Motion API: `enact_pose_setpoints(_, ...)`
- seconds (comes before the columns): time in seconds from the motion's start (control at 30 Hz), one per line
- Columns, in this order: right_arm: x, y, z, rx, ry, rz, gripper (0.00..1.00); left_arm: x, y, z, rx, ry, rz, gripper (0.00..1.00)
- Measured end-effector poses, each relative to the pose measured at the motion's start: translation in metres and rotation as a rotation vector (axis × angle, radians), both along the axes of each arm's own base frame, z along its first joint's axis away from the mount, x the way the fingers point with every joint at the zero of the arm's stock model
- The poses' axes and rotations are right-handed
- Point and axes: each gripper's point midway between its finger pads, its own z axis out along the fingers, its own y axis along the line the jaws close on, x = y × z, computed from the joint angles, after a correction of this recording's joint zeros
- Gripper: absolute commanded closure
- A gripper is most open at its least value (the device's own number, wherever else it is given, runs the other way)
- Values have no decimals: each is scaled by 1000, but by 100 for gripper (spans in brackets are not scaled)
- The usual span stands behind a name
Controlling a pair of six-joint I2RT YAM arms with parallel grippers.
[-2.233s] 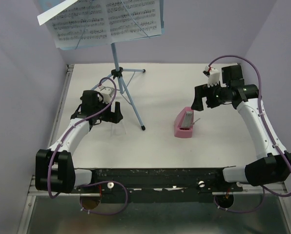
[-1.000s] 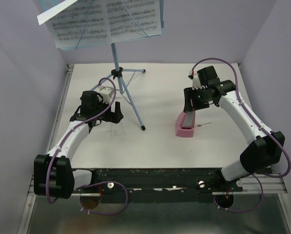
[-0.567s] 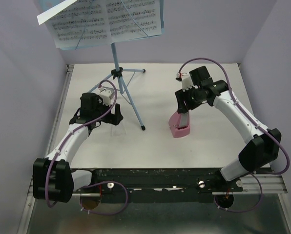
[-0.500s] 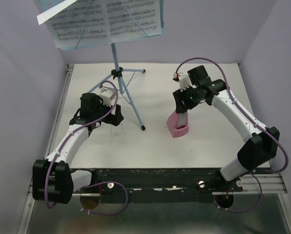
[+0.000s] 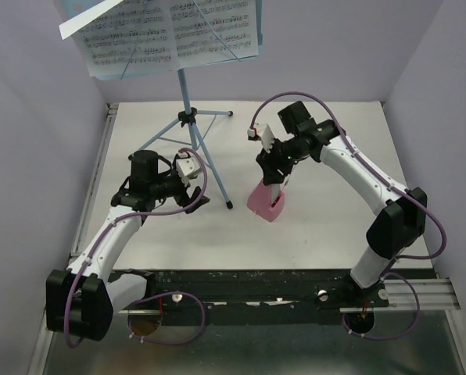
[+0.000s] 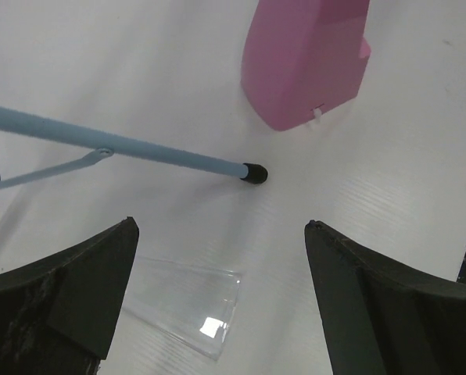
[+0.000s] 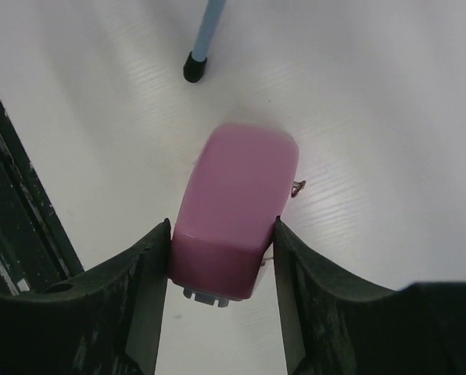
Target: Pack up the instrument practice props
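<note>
The light-blue music stand (image 5: 188, 94) stands at the back left of the table. White sheet-music pages (image 5: 163, 30) lie on its desk. Its nearest leg ends in a black foot (image 5: 229, 205), which also shows in the left wrist view (image 6: 255, 173) and the right wrist view (image 7: 195, 67). My right gripper (image 5: 274, 173) is shut on the sides of the pink metronome (image 5: 266, 201), its fingers pressing both flanks (image 7: 231, 215). Whether the metronome is clear of the table I cannot tell. My left gripper (image 5: 192, 195) is open and empty (image 6: 221, 226), left of the foot, facing the metronome (image 6: 307, 62).
A small clear plastic piece (image 6: 182, 305) lies on the white table between my left fingers. Lilac walls close the left, back and right sides. A black rail (image 5: 256, 277) runs along the table's near edge.
My right arm swung left onto the metronome, closed on it and carried it left towards the stand's foot, turning it. My left gripper turned to face right.
</note>
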Motion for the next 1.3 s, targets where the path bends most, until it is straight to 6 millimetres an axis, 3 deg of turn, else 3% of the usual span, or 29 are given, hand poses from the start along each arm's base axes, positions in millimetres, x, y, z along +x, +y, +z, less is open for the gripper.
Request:
enact_pose_setpoints(0.13, -14, 9, 0, 10, 2, 123, 41, -2, -13, 9, 16, -59, -122, 2)
enact_pose_setpoints(0.3, -24, 11, 4, 22, 26, 157, 12, 7, -36, 27, 20, -139, -259, 2)
enact_pose_setpoints(0.4, -25, 9, 21, 46, -12, 145, 5, 15, -53, 43, 16, -169, -324, 2)
enact_pose_setpoints(0.53, -31, -10, 64, 115, -143, 121, 6, 19, -74, 68, 19, -212, -420, 2)
enact_pose_setpoints(0.63, -46, -38, 77, 149, -209, 84, 9, 20, -97, 91, 27, -266, -516, 5)
enact_pose_setpoints(0.77, -55, -73, 45, 162, -138, -19, 14, 18, -128, 94, 41, -273, -634, 8)
enact_pose_setpoints(0.93, -49, -103, 3, 204, -21, -184, 18, 20, -158, 68, 61, -205, -730, 11)
enact_pose_setpoints(1.13, -58, -96, -12, 267, -52, -144, 30, 22, -174, 56, 77, -166, -779, 22)
enact_pose_setpoints(1.3, -42, -89, -24, 288, -52, -124, 36, 21, -185, 56, 84, -167, -817, 28)
